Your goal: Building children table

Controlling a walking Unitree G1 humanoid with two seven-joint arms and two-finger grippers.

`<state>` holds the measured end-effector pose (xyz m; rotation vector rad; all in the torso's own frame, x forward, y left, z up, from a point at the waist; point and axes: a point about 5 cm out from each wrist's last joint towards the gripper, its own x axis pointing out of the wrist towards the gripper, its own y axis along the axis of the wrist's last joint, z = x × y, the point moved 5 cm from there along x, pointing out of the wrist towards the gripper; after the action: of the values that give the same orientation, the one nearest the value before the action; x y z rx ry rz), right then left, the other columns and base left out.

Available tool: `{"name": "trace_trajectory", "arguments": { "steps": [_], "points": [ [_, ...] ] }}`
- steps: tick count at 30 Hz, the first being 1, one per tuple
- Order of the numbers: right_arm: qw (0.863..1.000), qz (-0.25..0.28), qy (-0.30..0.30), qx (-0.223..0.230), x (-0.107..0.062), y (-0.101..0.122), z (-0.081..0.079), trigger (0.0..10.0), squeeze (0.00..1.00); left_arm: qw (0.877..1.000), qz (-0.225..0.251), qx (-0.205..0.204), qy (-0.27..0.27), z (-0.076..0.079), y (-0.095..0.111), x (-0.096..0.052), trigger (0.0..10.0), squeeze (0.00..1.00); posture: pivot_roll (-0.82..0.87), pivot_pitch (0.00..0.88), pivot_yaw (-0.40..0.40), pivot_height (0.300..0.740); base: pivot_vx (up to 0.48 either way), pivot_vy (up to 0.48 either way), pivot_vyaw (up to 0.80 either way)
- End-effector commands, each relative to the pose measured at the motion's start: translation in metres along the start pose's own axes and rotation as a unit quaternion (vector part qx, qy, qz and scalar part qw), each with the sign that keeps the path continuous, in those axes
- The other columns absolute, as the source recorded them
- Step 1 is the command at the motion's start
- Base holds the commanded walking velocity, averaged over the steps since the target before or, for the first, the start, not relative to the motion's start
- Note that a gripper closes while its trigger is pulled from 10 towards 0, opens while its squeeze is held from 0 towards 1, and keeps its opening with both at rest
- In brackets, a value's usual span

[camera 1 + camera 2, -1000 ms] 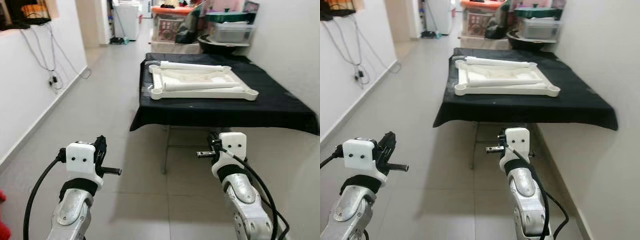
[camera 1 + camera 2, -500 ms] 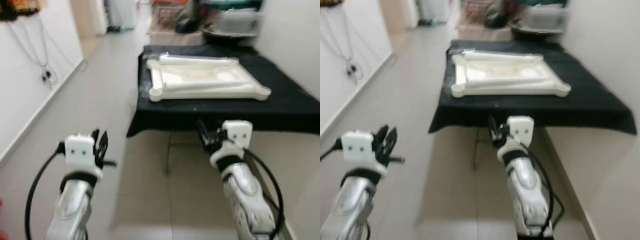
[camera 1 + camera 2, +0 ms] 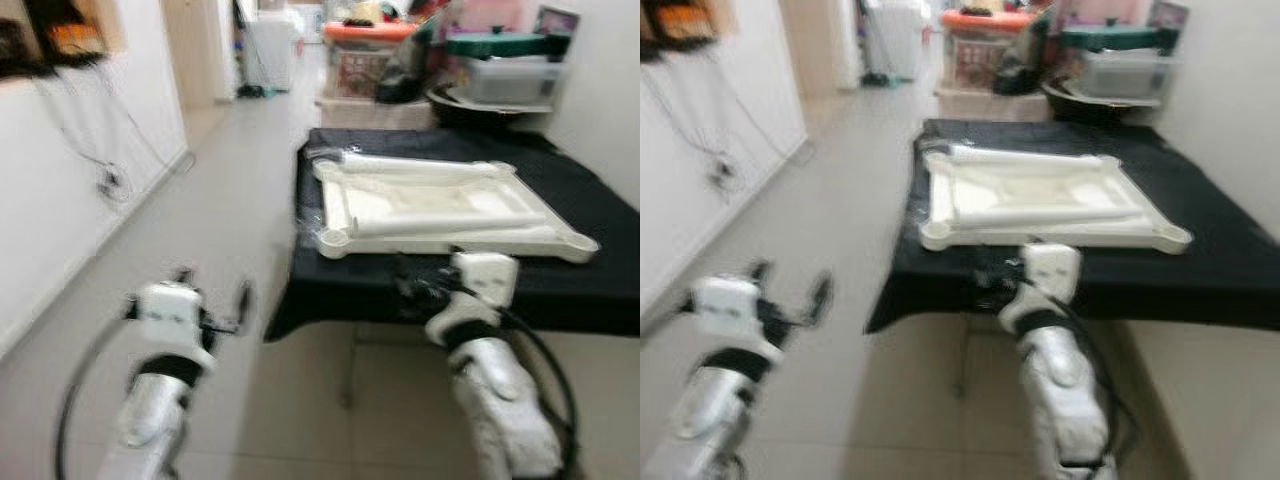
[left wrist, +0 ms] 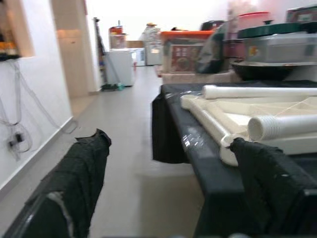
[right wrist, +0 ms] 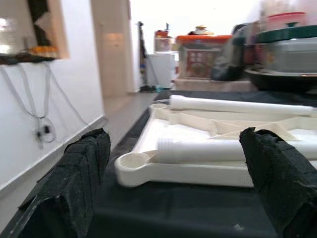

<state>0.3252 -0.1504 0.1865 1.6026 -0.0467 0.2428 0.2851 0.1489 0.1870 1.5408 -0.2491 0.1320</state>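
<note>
Cream-white plastic: the square children's table top (image 3: pixel 440 205) lies upside down, a raised rim all round and a round leg socket at each corner, sockets facing up.
Where it lies: on the black-cloth-covered tabletop (image 3: pixel 600 290), in the centre right of the left eye view.
Loose legs: two white plastic tube legs lie flat on the panel; the far tube leg (image 3: pixel 425 164) rests by the rear rim, the near tube leg (image 5: pixel 203 149) by the front rim.
Long axis: both tubes run across the frame from left to right; the near one shows a threaded end pointing toward frame left.
Right claw (image 5: pixel 173 163): fingers spread wide apart, holding nothing, just before the near edge of the cloth, facing the panel's near left corner socket.
Left claw (image 4: pixel 173 173): fingers also wide apart and empty, over the grey tiled floor (image 3: pixel 220 210), lower left of the left eye view, beside the tabletop's left edge.
Sharpness: both eye views are blurred.
Behind: stacked plastic storage boxes (image 3: pixel 370 55) stand past the tabletop's far end.
</note>
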Motion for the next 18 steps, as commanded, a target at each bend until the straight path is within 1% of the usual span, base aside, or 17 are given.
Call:
{"name": "trace_trajectory", "arguments": {
  "steps": [1,18],
  "points": [
    [1.000,0.006,-0.007,0.001,-0.0009,0.0028,0.0062,10.0,1.00,1.000,0.006,-0.009,-0.009,0.0061,0.0019,0.0009,10.0,1.00,0.04,0.000,-0.039,0.740,0.480,0.000,0.00],
    [1.000,0.008,0.000,0.004,0.0002,0.0031,0.0027,10.0,1.00,1.000,0.012,-0.008,-0.011,0.0058,0.0030,0.0020,10.0,1.00,0.04,0.000,-0.037,0.740,0.480,0.000,0.00]
  ]
}}
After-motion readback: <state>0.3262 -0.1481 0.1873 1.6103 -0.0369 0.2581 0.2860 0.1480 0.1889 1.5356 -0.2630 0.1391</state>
